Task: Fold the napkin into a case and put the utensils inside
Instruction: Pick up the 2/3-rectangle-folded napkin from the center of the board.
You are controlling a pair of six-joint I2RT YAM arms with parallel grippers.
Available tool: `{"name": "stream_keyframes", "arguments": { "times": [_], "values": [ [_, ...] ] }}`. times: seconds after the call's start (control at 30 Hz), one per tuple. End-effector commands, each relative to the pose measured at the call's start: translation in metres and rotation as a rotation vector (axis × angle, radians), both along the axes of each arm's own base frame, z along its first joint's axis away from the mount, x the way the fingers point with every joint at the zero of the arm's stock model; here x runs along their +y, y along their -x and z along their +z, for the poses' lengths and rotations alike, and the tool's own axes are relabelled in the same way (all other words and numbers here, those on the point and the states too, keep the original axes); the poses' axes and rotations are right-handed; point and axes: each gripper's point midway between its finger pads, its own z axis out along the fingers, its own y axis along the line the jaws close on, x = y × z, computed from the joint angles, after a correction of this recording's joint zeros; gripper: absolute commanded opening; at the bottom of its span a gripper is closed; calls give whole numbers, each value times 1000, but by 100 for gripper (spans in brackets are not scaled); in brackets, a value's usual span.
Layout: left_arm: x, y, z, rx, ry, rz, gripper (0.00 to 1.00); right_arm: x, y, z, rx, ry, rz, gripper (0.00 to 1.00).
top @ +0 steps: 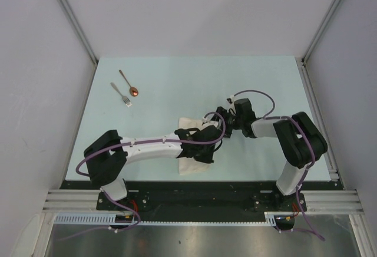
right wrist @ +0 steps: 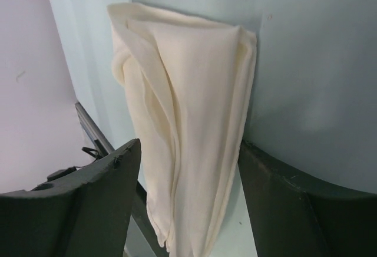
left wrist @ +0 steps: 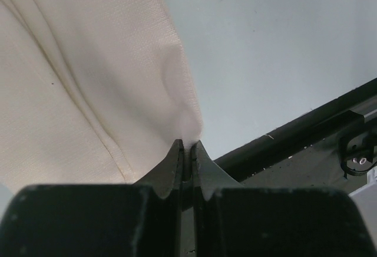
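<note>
The cream-white napkin lies folded into a long, narrow, wrinkled shape at the table's near middle, partly hidden under my left arm. My left gripper is shut on the napkin's edge; the cloth spreads away to its left. My right gripper is open at the napkin's far right end. In the right wrist view the folded napkin runs between the spread fingers, and I cannot tell whether they touch it. The copper-bowled spoon and the silver fork lie at the far left, away from both grippers.
White walls enclose the pale blue table on three sides. A black rail runs along the near edge by the arm bases. Metal frame posts rise at the back corners.
</note>
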Motion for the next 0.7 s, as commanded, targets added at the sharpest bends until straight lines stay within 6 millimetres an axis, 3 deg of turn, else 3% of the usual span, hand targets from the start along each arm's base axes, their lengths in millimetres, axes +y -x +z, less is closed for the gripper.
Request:
{"name": "stream_keyframes", "arguments": {
  "times": [0.0, 0.13, 0.43, 0.67],
  "values": [
    [-6, 0, 18, -2, 79, 2, 0, -1, -20, -10, -30, 19, -14, 68],
    [-7, 1, 20, -4, 96, -11, 0, -4, -30, -9, -46, 19, -30, 55],
    [-11, 4, 15, 0, 137, -55, 0, -4, -42, -3, -64, 2, -18, 8],
    [-12, 10, 19, -10, 212, -87, 0, -5, -48, 6, -73, 53, -17, 0]
  ]
}}
